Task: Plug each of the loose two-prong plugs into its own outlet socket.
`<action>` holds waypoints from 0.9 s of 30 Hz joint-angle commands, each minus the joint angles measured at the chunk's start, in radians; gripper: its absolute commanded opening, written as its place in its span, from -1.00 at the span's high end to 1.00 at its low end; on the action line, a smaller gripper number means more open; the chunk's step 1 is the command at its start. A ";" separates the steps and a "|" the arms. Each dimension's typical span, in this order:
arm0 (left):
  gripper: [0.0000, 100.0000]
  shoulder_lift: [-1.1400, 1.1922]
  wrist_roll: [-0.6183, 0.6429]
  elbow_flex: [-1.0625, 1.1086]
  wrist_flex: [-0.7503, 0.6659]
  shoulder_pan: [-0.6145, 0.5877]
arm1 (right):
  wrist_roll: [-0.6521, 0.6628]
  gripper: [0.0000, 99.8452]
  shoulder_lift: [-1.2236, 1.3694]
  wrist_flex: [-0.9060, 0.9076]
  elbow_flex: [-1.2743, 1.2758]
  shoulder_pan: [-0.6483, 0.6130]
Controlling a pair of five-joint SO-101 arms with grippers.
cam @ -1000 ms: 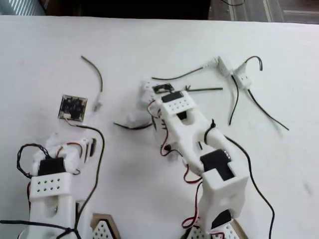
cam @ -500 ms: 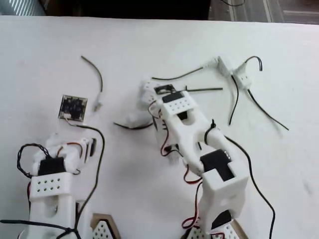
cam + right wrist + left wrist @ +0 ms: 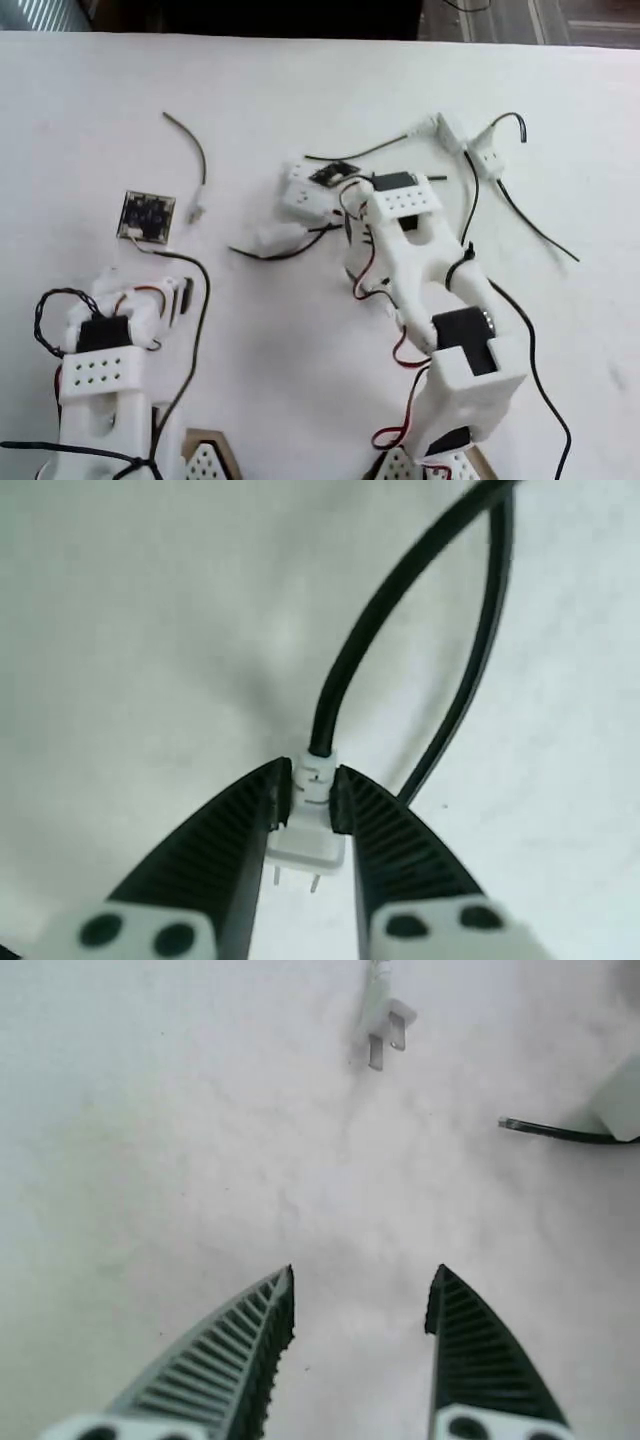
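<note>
Since the earlier frame, the right arm (image 3: 430,250) is sitting further to the right on the table (image 3: 90,90). A white blocky piece (image 3: 303,190) that it was partly covering is now showing more fully. The left arm (image 3: 98,370) is staying where it was.

I am counting two arms and two plugs I can be sure of. One is a loose plug (image 3: 197,212) lying just beside a small square circuit board (image 3: 149,214). The other is a held plug (image 3: 300,848).

Near the table's far right I am seeing one white connector (image 3: 445,128) and a second white connector (image 3: 487,158), each with dark cord. I cannot tell whether they are plugs or sockets. One more white piece (image 3: 280,237) is lying below the blocky piece, with a black cord tail.

From above, the loose plug is reading as a pale speck. The left wrist view is showing me the loose plug (image 3: 385,1030) with both prongs, lying flat. It is well ahead of the left gripper (image 3: 360,1280), whose fingers are spread apart over bare table.

The right wrist view is showing the right gripper (image 3: 312,770) clamped on the held plug. Its prongs are pointing back toward the camera, and its black cord (image 3: 400,590) is running away across the table.
</note>
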 commanded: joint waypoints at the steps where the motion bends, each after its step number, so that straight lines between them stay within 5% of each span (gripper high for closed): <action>1: 0.56 -0.021 -0.008 -0.006 -0.018 0.001 | 0.143 0.96 -0.042 0.010 -0.003 -0.016; 8: 0.56 -0.021 -0.008 -0.006 -0.018 0.001 | 0.189 0.95 -0.068 0.012 0.040 -0.058; 14: 0.56 -0.021 -0.008 -0.006 -0.018 0.001 | 0.109 0.62 -0.199 0.085 0.084 -0.053; 27: 0.56 -0.021 -0.008 -0.006 -0.018 0.001 | 0.098 0.65 -0.389 0.031 0.350 -0.130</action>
